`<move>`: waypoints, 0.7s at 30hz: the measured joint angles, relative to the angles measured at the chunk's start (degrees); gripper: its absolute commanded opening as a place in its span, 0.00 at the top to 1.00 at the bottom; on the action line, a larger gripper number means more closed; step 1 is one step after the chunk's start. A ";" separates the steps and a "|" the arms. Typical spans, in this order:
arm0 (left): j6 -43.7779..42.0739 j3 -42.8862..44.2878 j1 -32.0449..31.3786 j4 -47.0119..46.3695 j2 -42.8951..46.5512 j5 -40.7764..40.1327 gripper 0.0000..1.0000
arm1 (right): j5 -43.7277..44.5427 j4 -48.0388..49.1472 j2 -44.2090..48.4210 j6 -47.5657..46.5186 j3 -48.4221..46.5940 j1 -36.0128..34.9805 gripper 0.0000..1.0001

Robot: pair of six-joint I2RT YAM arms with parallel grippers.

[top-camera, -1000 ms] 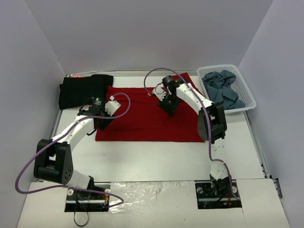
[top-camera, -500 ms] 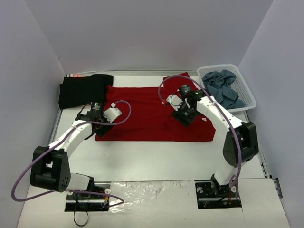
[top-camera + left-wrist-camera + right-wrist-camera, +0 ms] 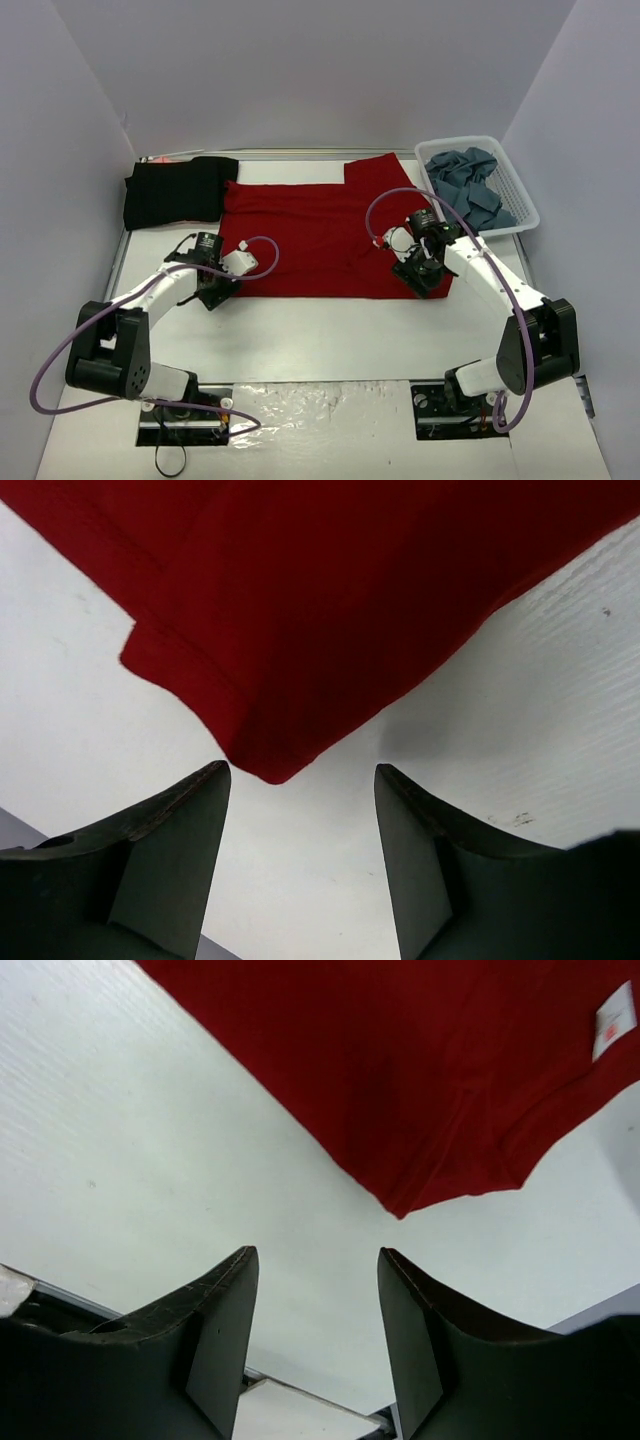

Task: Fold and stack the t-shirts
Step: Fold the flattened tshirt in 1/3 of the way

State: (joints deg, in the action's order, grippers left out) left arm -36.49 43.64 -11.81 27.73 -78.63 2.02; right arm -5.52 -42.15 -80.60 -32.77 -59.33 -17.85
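Note:
A dark red t-shirt (image 3: 310,240) lies spread flat in the middle of the table. My left gripper (image 3: 208,293) is open and empty just off its near left corner (image 3: 270,765). My right gripper (image 3: 428,282) is open and empty just off its near right corner (image 3: 405,1205). A black t-shirt (image 3: 175,190) lies folded at the far left, touching the red one. Slate blue-grey t-shirts (image 3: 468,185) are heaped in the basket at the far right.
A white lattice basket (image 3: 523,205) stands at the far right corner. White walls close the table on the left, back and right. Purple cables loop over both arms. Bare white table (image 3: 330,335) lies between the red shirt and the arm bases.
Both grippers have moved toward me across the red shirt, from over the cloth to just off its near corners. The shirt's near edge lies about as straight as before.

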 measured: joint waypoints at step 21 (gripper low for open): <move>-0.70 -0.87 -0.02 -7.48 -4.90 -3.37 0.69 | 3.50 1.25 0.04 0.24 4.50 2.56 0.52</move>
State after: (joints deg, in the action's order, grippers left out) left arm -37.19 42.76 -11.84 20.25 -83.53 -1.34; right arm -2.02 -40.91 -80.55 -32.53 -54.83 -15.29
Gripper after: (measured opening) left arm 0.413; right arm 0.479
